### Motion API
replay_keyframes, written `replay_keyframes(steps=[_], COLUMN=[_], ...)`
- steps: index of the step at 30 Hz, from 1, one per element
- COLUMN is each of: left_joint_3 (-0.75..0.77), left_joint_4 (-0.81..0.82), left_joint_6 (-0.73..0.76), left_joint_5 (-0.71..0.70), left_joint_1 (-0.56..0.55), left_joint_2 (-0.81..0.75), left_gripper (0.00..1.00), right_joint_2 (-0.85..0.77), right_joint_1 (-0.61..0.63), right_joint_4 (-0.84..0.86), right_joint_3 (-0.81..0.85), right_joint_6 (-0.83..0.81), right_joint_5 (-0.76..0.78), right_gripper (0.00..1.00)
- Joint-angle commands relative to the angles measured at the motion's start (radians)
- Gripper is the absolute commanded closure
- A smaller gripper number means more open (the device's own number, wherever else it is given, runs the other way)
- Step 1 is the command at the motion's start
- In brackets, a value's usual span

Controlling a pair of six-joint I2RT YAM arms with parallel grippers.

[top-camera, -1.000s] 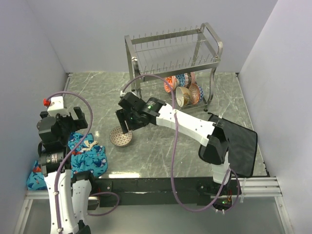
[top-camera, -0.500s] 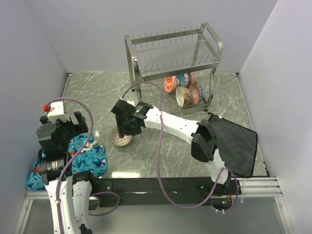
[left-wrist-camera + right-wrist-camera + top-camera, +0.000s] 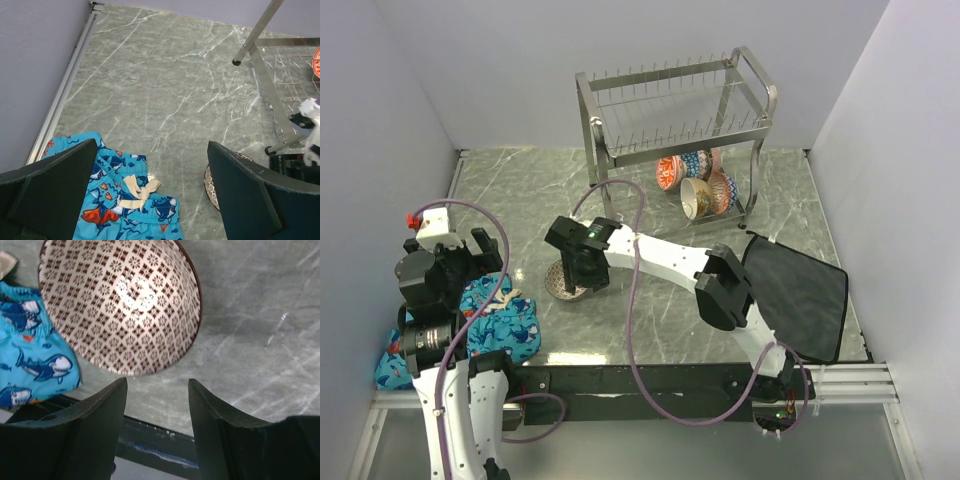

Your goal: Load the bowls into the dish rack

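Dish rack [image 3: 586,115] part-loaded; 1 brown-patterned bowl [image 3: 120,305] on the marble table [image 3: 520,190].
The 2-tier dish rack stands at the far side of the table, with a cluster of bowls [image 3: 698,180] leaning in its lower tier. A black mat [image 3: 800,295] lies near right; blue shark-print shorts [image 3: 505,320] lie near left. The brown-patterned bowl sits upright near the shorts, well apart from the rack. The right gripper [image 3: 157,390] hovers over it, jaws parted, holding nothing. The left gripper [image 3: 152,160] is spread wide, empty.

The brown-grey patterned bowl [image 3: 120,305] sits upright, well apart from the steel dish rack [image 3: 765,95]; four bowls [image 3: 696,197] lean on edge in its lower tier.
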Motion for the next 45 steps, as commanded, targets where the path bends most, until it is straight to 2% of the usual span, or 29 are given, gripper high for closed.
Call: replay_keyframes(steps=[1,7,14,16,17,19,20,21,27,30,33,35,36,39,43,45], left_joint_3=[0.032,-0.002,-0.008,-0.007,-0.003,0.001,0.001,0.004,0.029,0.044,0.059,0.067,0.07,0.076,0.061,0.056], left_joint_4=[0.007,0.026,0.058,0.061,0.061,0.064,0.063,0.064,0.047,0.049,0.07,0.084,0.099,0.13,0.174,0.191], left_joint_6=[-0.006,-0.011,-0.026,-0.025,-0.025,-0.023,-0.023,-0.02,0.006,0.018,0.017,0.01,-0.005,-0.023,-0.029,-0.036], left_joint_5=[0.017,0.018,0.035,0.037,0.038,0.041,0.043,0.038,0.027,0.032,0.023,0.032,0.035,0.073,0.096,0.104], left_joint_1=[0.005,0.007,0.005,0.005,0.005,0.005,0.005,0.005,0.005,0.0,-0.01,-0.021,-0.023,-0.024,-0.029,-0.03], left_joint_2=[-0.002,-0.002,0.016,0.02,0.023,0.023,0.027,0.027,0.041,0.055,0.07,0.092,0.098,0.124,0.159,0.171], left_gripper=[0.01,0.01,0.01,0.01,0.01,0.0,0.01,0.01,0.01,0.01,0.0,0.01,0.01,0.0,0.01,0.01], right_joint_2=[0.059,0.083,0.06,0.036,0.027,-0.01,-0.022,-0.036,-0.177,-0.275,-0.427,-0.499,-0.565,-0.685,-0.754,-0.789], right_joint_1=[-0.02,-0.041,-0.037,-0.032,-0.027,-0.021,-0.017,-0.012,-0.012,-0.056,-0.098,-0.133,-0.145,-0.175,-0.175,-0.176], right_joint_4=[0.009,0.013,0.033,0.035,0.044,0.055,0.067,0.078,0.156,0.21,0.211,0.208,0.204,0.182,0.093,0.119], right_joint_3=[0.067,0.095,0.086,0.077,0.055,0.026,-0.003,-0.02,-0.17,-0.282,-0.399,-0.493,-0.523,-0.603,-0.647,-0.676], right_joint_6=[0.028,0.028,0.003,-0.009,-0.015,-0.034,-0.044,-0.082,-0.217,-0.326,-0.417,-0.454,-0.483,-0.549,-0.626,-0.687], right_joint_5=[0.001,0.004,-0.003,0.007,0.003,-0.002,0.001,0.0,0.078,-0.002,0.016,0.072,0.164,0.286,0.424,0.487], right_gripper=[0.4,0.47,0.69,0.71,0.77,0.83,0.94,1.0,1.0,1.0,1.0,1.0,1.0,1.0,1.0,1.0])
